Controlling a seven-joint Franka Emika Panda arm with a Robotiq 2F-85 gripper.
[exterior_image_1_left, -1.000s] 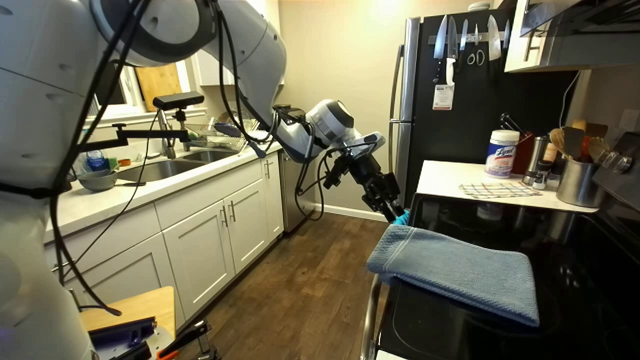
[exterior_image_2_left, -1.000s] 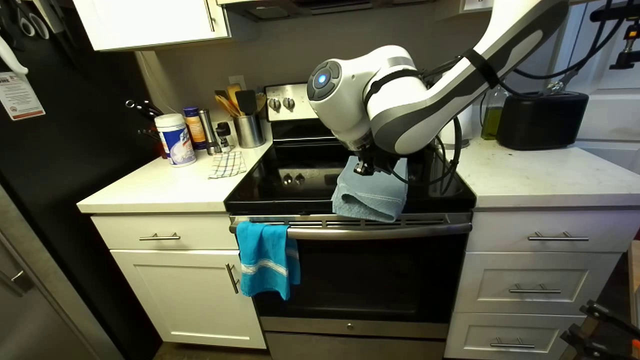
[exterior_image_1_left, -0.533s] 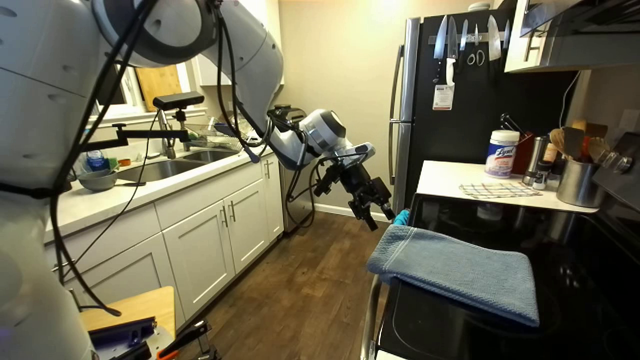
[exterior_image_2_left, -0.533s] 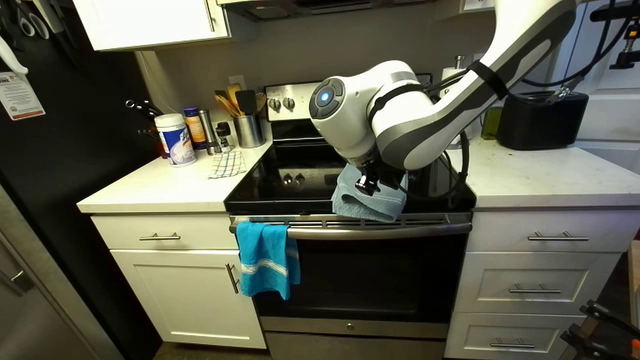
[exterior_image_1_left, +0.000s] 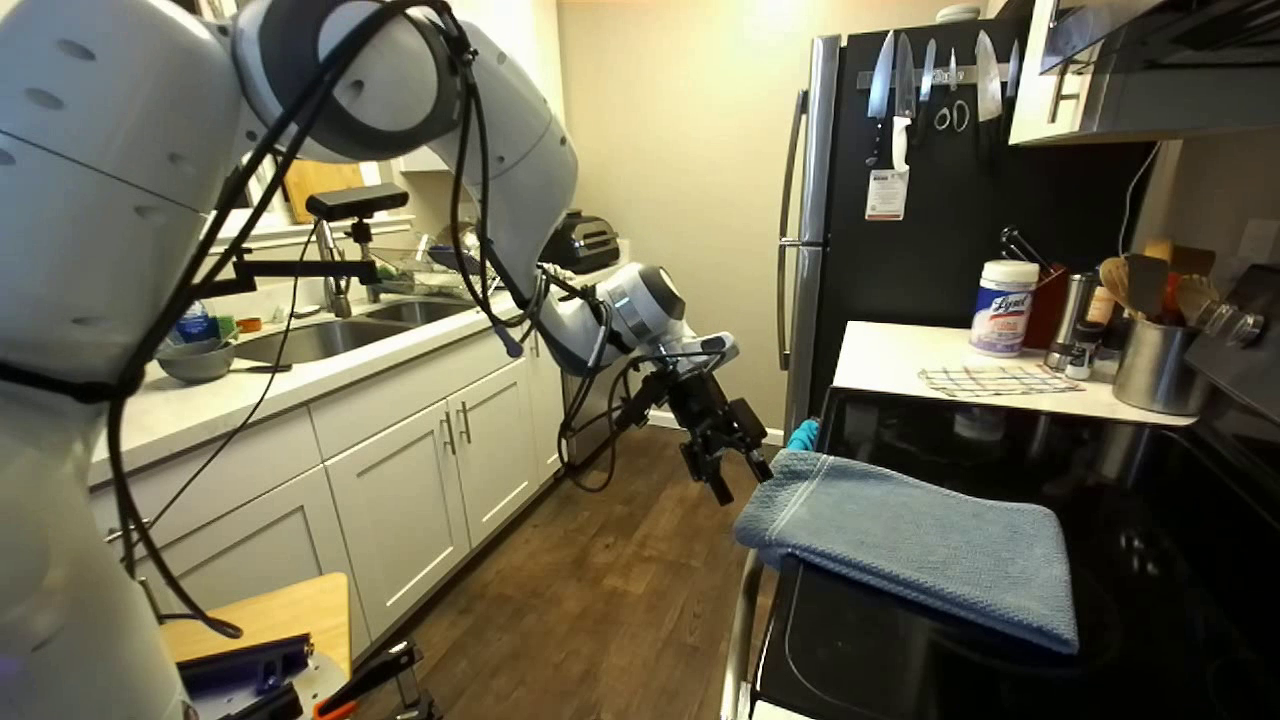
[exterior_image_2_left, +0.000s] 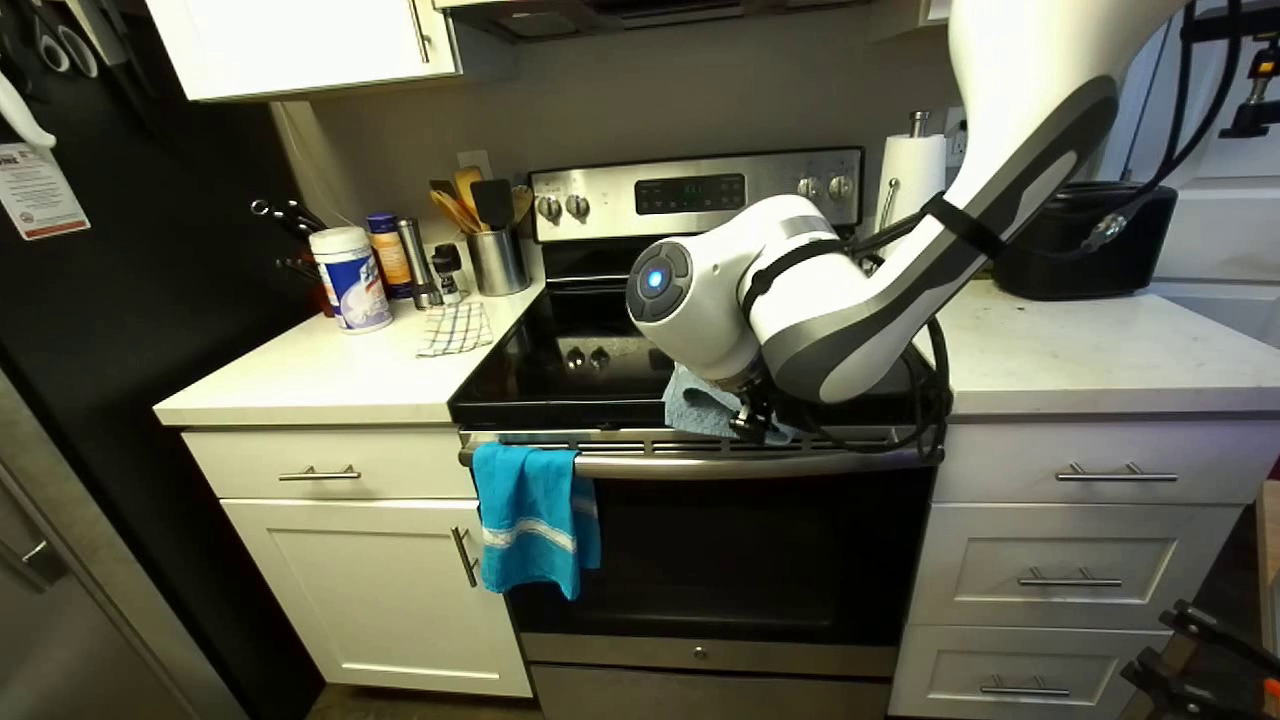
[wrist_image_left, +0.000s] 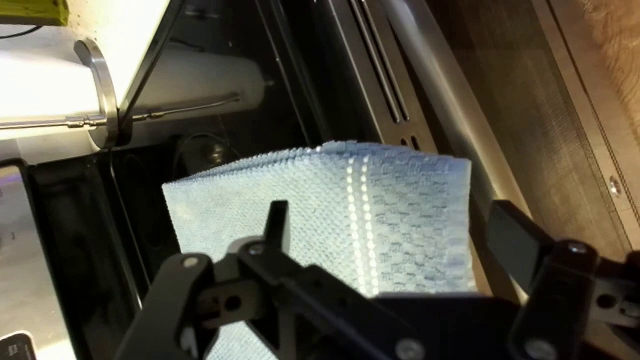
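Note:
A folded blue-grey towel (exterior_image_1_left: 920, 535) lies on the black cooktop, its near end reaching over the front edge. My gripper (exterior_image_1_left: 742, 483) stands open in front of that end, fingers pointing down. In the wrist view the same towel (wrist_image_left: 320, 190) fills the space below and between the spread fingertips; one finger (wrist_image_left: 276, 222) is over the cloth, the other finger (wrist_image_left: 517, 240) past its edge by the oven handle (wrist_image_left: 465, 115). Nothing is held; contact with the cloth cannot be told. A bright blue towel (exterior_image_2_left: 535, 520) hangs on the handle at the left of an exterior view.
A wipes canister (exterior_image_1_left: 1003, 310), a checked cloth (exterior_image_1_left: 1000, 380) and a steel utensil holder (exterior_image_1_left: 1160, 370) stand or lie on the counter beside the stove. At its other side are a paper towel roll (exterior_image_2_left: 912, 175) and a black toaster (exterior_image_2_left: 1080, 245). Knives hang on the fridge (exterior_image_1_left: 980, 220).
My gripper has come down toward the blue-grey towel. Its fingers have spread wider. Both towels look unmoved.

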